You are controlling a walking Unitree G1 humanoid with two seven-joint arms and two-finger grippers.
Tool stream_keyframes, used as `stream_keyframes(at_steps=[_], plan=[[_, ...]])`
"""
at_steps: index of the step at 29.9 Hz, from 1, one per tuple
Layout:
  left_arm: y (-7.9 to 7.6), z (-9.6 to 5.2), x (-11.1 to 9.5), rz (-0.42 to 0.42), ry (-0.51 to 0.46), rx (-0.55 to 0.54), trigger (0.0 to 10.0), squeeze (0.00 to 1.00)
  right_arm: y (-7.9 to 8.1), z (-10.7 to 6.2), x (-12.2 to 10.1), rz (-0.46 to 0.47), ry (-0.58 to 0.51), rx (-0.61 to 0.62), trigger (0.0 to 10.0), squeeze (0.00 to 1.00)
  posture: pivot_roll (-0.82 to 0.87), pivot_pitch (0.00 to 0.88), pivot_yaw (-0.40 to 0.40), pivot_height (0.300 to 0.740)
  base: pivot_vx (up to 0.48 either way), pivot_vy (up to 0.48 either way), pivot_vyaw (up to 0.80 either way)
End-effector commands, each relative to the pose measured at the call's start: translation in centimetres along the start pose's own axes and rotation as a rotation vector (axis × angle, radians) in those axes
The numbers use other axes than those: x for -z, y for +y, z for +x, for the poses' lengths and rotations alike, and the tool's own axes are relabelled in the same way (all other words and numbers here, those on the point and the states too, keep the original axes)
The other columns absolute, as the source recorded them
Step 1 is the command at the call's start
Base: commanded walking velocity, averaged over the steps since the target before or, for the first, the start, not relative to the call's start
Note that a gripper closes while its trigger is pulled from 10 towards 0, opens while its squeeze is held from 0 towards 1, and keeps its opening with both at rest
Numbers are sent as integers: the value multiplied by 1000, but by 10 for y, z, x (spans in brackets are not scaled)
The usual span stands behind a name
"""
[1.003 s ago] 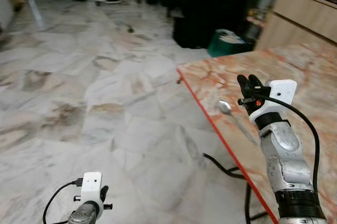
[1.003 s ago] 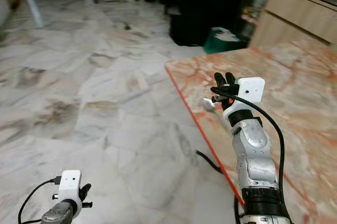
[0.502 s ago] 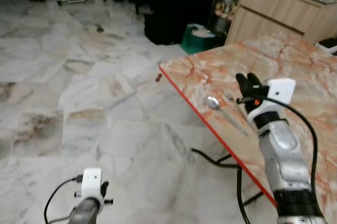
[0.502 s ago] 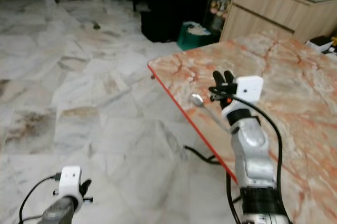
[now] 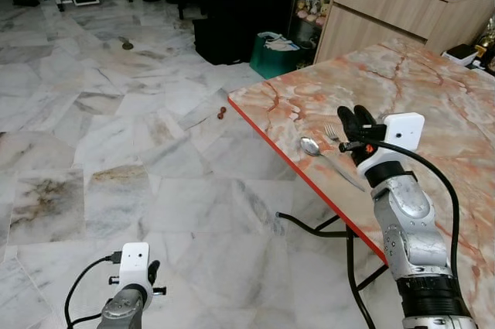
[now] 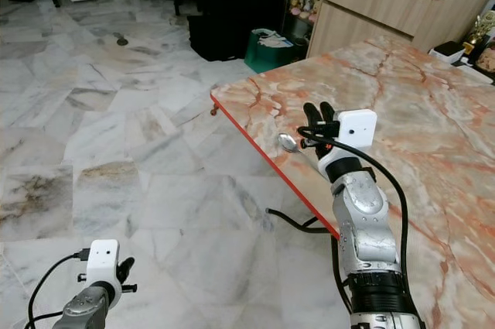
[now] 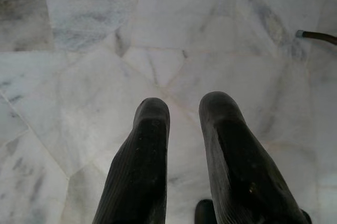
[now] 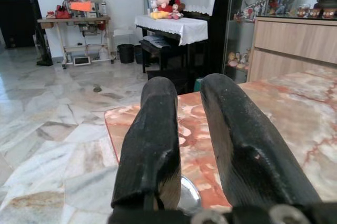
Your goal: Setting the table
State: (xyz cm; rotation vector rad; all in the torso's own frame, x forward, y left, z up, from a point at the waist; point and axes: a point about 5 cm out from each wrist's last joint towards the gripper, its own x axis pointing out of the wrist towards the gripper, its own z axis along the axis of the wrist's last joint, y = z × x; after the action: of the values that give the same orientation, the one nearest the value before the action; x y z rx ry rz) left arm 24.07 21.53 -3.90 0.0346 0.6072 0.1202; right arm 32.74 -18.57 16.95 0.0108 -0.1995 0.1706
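Note:
A metal spoon (image 5: 310, 146) lies on the orange marble table (image 5: 402, 73) close to its red front edge, handle pointing inward. Just beyond it lies a fork (image 5: 332, 132), partly hidden by my arm. My right gripper (image 5: 354, 121) hovers well above the table beside both, fingers a narrow gap apart and holding nothing. The spoon's bowl (image 8: 188, 195) peeks out below the fingers (image 8: 152, 139) in the right wrist view. My left gripper (image 7: 183, 109) hangs low over the floor, its fingers slightly apart and empty.
A black table leg stands on the marble floor under the table edge. A wooden cabinet (image 5: 387, 4), a black piano (image 5: 224, 4) and a green bag (image 5: 271, 46) stand behind. A small red-brown object (image 5: 221, 113) lies on the floor.
The whole view has swung, bringing more of the table and the fork into sight. The right gripper keeps its place over the cutlery. The left arm still hangs.

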Motion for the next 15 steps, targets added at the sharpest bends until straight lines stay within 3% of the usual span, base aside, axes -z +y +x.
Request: stream_keyframes(at_steps=[1, 15], plan=[[-2, 0, -1, -7, -10, 6, 10000, 0, -5, 1, -3, -5, -11, 12, 10000, 0, 115, 0, -44, 727, 0, 0, 0], [1, 1, 0, 1, 11, -12, 10000, 0, -2, 1, -2, 2, -14, 2, 10000, 0, 112, 0, -40, 727, 23, 0, 0]])
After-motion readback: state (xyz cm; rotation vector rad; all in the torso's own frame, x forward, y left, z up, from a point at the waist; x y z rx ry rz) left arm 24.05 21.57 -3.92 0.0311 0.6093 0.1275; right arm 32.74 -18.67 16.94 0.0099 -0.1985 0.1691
